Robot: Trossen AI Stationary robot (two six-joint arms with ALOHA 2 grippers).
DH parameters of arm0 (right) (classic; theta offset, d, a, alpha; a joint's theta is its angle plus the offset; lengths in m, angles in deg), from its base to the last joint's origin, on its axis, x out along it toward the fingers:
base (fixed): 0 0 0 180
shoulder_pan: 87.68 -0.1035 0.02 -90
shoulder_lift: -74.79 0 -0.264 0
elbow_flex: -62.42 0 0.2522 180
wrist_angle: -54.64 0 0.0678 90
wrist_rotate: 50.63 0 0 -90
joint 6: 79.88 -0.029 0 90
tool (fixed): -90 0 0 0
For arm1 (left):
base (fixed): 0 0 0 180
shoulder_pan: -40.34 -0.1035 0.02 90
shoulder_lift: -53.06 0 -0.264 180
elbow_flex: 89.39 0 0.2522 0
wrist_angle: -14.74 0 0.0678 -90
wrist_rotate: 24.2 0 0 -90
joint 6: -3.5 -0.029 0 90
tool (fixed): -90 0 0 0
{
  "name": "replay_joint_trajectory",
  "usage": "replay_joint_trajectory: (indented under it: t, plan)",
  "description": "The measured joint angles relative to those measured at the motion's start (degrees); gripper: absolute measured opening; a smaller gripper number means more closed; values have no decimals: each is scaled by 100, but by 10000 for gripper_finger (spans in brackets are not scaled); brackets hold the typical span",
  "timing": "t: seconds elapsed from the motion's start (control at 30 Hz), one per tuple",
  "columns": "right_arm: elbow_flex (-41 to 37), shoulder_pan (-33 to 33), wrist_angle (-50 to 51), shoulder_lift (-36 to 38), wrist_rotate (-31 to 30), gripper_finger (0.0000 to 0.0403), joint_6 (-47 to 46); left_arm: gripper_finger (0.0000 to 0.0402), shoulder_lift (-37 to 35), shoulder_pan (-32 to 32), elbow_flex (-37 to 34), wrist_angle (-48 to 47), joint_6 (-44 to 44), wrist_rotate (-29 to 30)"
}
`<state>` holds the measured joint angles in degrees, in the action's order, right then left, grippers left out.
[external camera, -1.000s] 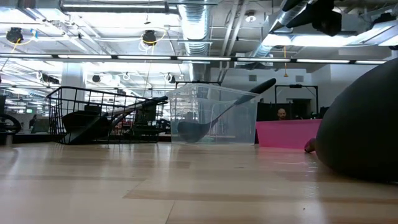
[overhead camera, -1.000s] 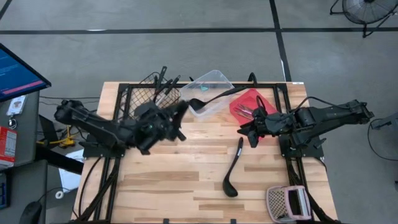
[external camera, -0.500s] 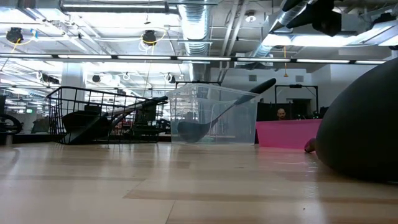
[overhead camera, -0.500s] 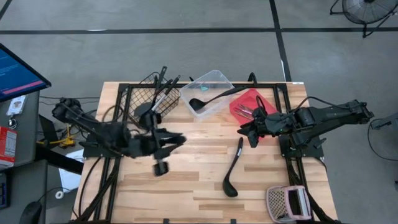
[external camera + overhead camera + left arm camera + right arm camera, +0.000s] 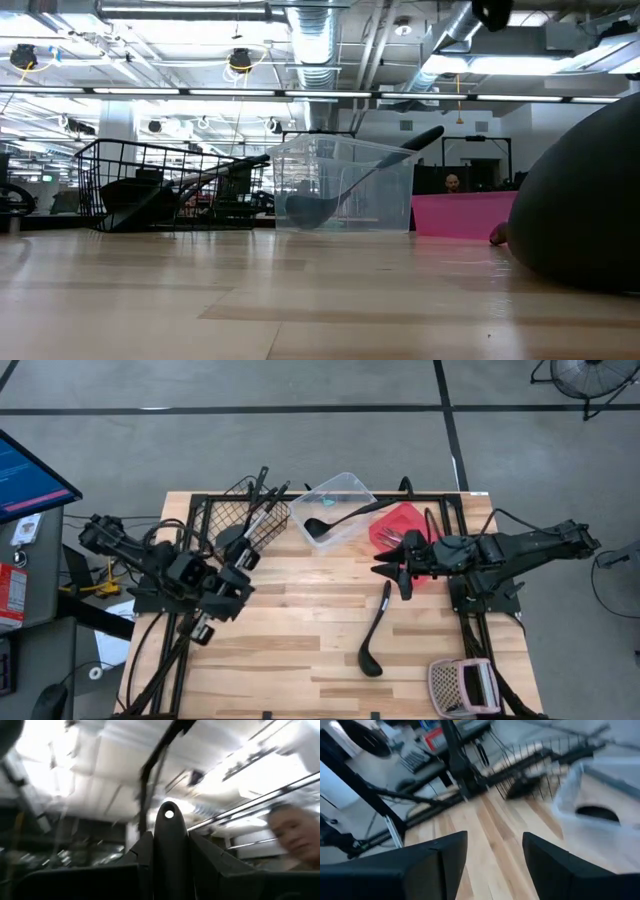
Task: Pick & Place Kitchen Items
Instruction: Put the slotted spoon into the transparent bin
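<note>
Black plastic fills the left wrist view: a utensil handle (image 5: 169,837) with a hang hole at its tip stands clamped between the left gripper's (image 5: 207,620) closed fingers, pointing up at the ceiling lights, with a person at the edge of that picture. A second ago this gripper was over the black wire basket (image 5: 248,512) at the table's far edge; it has since swung toward the near edge and to the left, and is now just on the near side of the basket. From above, the held utensil cannot be told from the arm. The right gripper (image 5: 386,569) has crept a little toward the table's middle from beside the red tray (image 5: 398,518), and its fingers (image 5: 434,866) stand wider apart than before, open with nothing between them. Just beyond it, toward the near edge, a black ladle (image 5: 374,632) lies flat on the wood where it lay earlier. Another ladle (image 5: 338,520) leans as before in the clear tub (image 5: 345,484) between basket and tray, more utensils stick out of the basket, and thin silver pieces (image 5: 392,540) lie in the tray. The pinkish-white perforated box (image 5: 460,686) sits unmoved at the near right corner.
</note>
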<state>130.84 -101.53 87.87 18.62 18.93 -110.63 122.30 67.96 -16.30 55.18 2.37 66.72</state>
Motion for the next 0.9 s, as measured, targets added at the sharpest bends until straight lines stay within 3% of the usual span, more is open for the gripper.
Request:
replay_joint_trajectory:
  t: [0.27, 0.4, 0.6, 0.8, 0.9]
  plan:
    - [-6, 4, -141, -337, 136, 190, 272, 64, -28, -3, 0, 1031, -11, -1177]
    - [-2, 4, -185, -517, 408, 192, 270, 64, -32, -3, 0, 1160, -2, -1213]
    - [-7, 4, -228, -611, 602, 192, 223, 64, -31, -86, 0, 1041, 16, -342]
    - [0, 4, -259, -494, 605, 192, 223, 64, -20, -646, 0, 353, 96, 350]
    - [2, 4, -259, -441, 600, 193, 223, 64, -4, -1063, -2, 236, -25, 427]
